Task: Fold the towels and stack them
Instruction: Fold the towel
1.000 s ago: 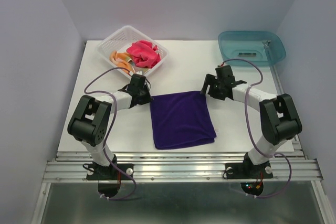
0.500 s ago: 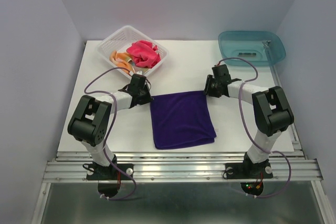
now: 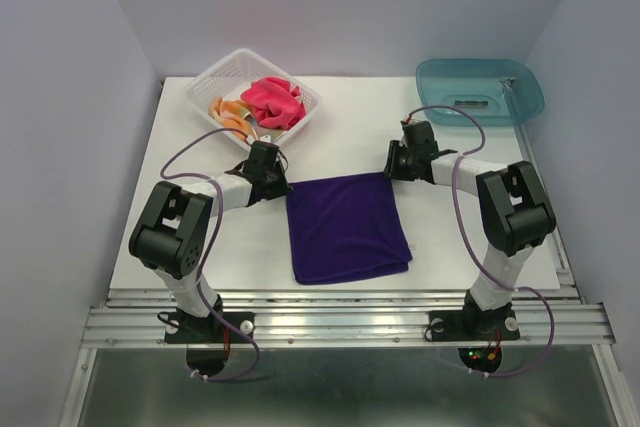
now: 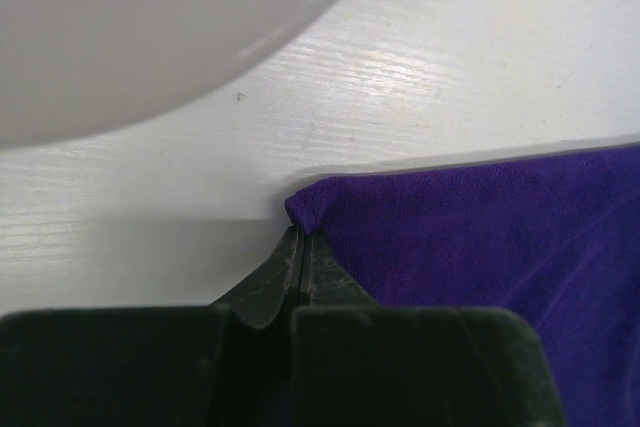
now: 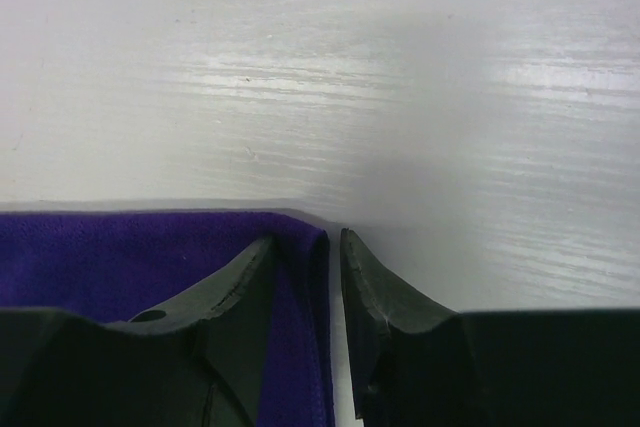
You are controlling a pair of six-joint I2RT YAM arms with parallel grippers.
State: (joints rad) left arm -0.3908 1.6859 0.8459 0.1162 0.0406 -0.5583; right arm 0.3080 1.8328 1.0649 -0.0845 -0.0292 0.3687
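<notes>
A deep purple towel [image 3: 347, 229] lies flat and squared on the white table [image 3: 450, 227] between my two arms. My left gripper [image 3: 284, 186] is shut on its far left corner; in the left wrist view the corner [image 4: 303, 207] bunches at the closed fingertips of the gripper [image 4: 300, 233]. My right gripper [image 3: 391, 173] is at the far right corner. In the right wrist view its jaws [image 5: 308, 237] straddle the towel's edge [image 5: 305, 277], narrowed but with a thin gap still showing beside the right finger [image 5: 372, 287]. A hot pink towel [image 3: 272, 102] and a pale orange towel [image 3: 228, 112] lie crumpled in the basket.
The white mesh basket [image 3: 215, 75] stands at the back left, just behind my left wrist. A teal plastic tray [image 3: 480, 92] sits at the back right corner. Pale walls close in the table on three sides.
My right gripper moved left and down to the purple towel's far right corner and its jaws narrowed around the edge. The left gripper stayed pinched on its corner.
</notes>
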